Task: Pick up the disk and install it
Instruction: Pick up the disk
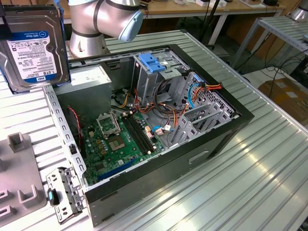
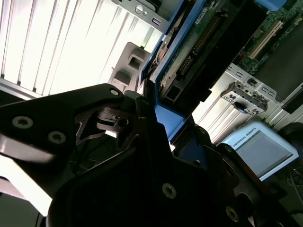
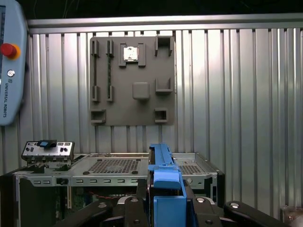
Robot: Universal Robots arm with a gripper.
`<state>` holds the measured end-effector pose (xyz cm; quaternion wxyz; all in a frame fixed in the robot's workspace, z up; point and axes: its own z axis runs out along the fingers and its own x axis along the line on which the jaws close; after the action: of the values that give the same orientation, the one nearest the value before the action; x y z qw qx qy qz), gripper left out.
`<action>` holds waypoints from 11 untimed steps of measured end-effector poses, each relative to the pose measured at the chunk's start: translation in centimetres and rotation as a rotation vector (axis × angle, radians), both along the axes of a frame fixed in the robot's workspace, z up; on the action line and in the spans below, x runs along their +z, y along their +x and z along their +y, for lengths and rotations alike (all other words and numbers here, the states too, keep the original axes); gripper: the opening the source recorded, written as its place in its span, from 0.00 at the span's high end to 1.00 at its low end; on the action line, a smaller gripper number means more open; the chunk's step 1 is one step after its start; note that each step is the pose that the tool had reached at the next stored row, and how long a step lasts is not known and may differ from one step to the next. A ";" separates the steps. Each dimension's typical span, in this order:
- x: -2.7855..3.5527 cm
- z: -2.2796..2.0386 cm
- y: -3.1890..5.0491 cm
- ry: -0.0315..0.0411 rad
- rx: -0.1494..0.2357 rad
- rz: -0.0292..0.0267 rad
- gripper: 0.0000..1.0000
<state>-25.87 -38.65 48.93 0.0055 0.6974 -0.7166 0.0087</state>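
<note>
Disk (image 1: pixel 33 45) sits clamped edge-on in the claw (image 3: pixel 165 194), long axis running straight out from it, above the bench (image 1: pixel 260 168), near the open case (image 1: pixel 192 159) on the exterior view's left.

I note case (image 1: pixel 168 163) open on top; entry from above free over board (image 1: pixel 115 139). Cables (image 1: pixel 204 89) drape across drive cage (image 1: pixel 195 120); blue latch (image 1: pixel 151 62) stands over neighbouring bay. Grey box (image 1: pixel 89 91) fills corner nearest arm base (image 1: pixel 89 33). Table (image 1: pixel 260 168) at exterior view's right of case bare. Grey plate (image 1: pixel 19 168) and bracket (image 1: pixel 65 192) crowd exterior view's left. Disk (image 1: pixel 31 45) hangs above that side, apart from case.
</note>
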 end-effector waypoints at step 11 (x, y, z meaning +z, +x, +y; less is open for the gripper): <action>-0.01 -0.02 2.11 0.0000 0.000 0.0000 0.63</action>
<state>-23.77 -38.67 48.92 0.0056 0.6974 -0.7166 0.0087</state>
